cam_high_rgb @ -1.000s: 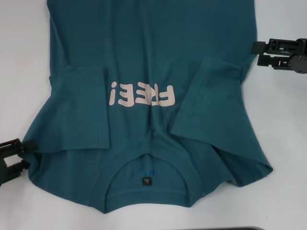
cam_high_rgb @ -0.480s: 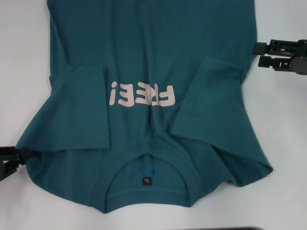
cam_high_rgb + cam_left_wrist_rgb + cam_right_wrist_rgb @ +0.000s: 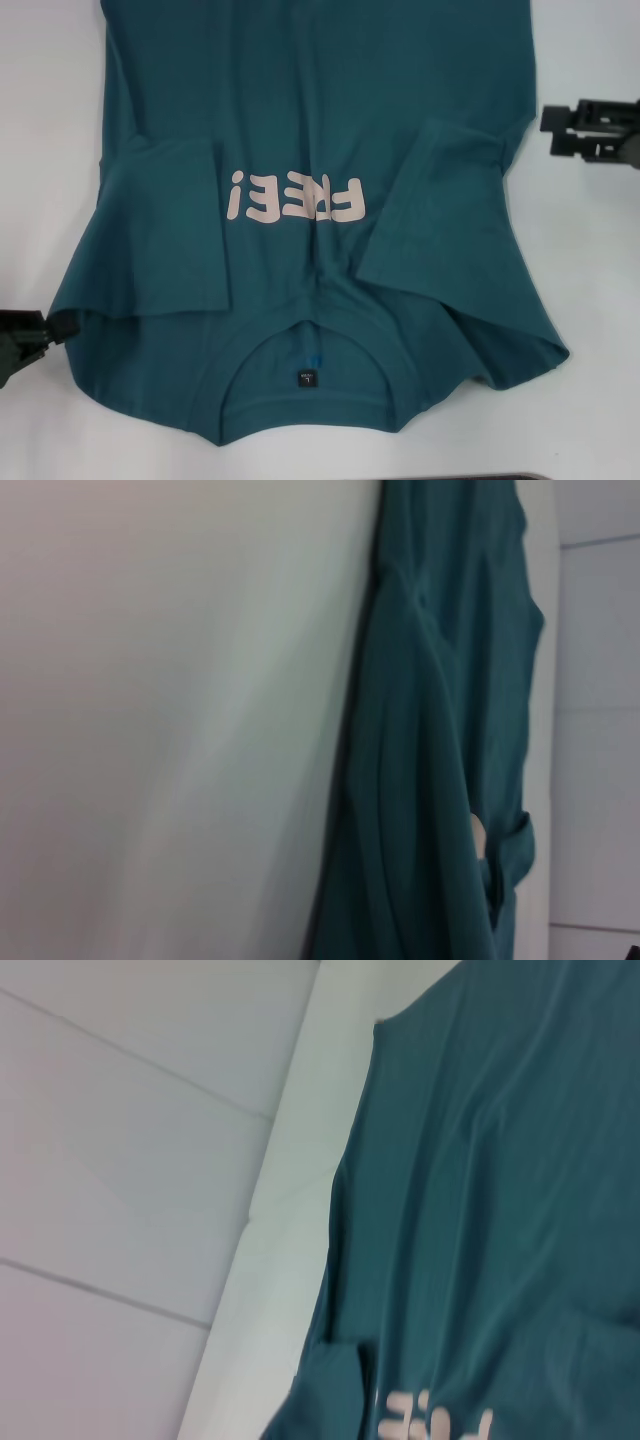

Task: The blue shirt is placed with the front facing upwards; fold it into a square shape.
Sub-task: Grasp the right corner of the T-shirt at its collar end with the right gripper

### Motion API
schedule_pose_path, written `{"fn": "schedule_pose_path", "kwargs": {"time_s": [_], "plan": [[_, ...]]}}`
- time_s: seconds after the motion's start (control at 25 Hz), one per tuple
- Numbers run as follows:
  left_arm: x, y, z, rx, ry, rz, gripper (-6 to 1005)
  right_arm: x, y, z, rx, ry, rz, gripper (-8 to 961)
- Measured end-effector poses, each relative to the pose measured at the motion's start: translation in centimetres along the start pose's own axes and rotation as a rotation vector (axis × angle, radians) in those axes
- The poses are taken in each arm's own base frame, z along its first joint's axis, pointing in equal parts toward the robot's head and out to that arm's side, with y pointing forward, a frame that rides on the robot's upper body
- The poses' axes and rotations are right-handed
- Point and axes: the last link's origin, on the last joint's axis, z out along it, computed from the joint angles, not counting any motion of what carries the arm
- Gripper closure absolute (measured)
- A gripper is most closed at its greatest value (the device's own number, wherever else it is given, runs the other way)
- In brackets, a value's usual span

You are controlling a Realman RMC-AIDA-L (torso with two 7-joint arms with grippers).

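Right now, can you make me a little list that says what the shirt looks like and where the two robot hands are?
shirt: blue shirt lying flat, front up, pink FREE! lettering showing
sleeves: both folded in over the chest
collar: collar at the near edge, small dark label inside
surface: white table
left gripper: left gripper at the shirt's near left corner, by the shoulder edge
right gripper: right gripper beside the shirt's right side, off the cloth
fold so far: only the sleeves, not yet a square

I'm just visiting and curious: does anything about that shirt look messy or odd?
Slightly. The blue shirt lies front up with both sleeves folded inward, but the sleeve on the robot's right sits slanted, and the cloth around the collar is wrinkled.
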Motion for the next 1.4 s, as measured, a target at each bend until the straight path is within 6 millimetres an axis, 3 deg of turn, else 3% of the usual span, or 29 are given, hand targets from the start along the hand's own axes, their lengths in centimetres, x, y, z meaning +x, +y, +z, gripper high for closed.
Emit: {"fn": "schedule_pose_path", "kwargs": {"time_s": [0.32, 0.72, 1.4], "plan": [[0.5, 0.9, 0.8, -0.024, -0.027, 0.031, 999, 2.5, -0.6, -3.7, 0.080, 0.256, 0.030, 164], [1.6, 1.6, 1.9, -0.018, -0.040, 0.056, 999, 5.4, -1.5, -5.3, 0.166, 0.445, 0.112, 165], [2.2, 1.4, 1.7, -0.001, -0.023, 0.058, 999, 7.3, -2.2, -2.7, 0.157, 0.463, 0.097, 165]]}}
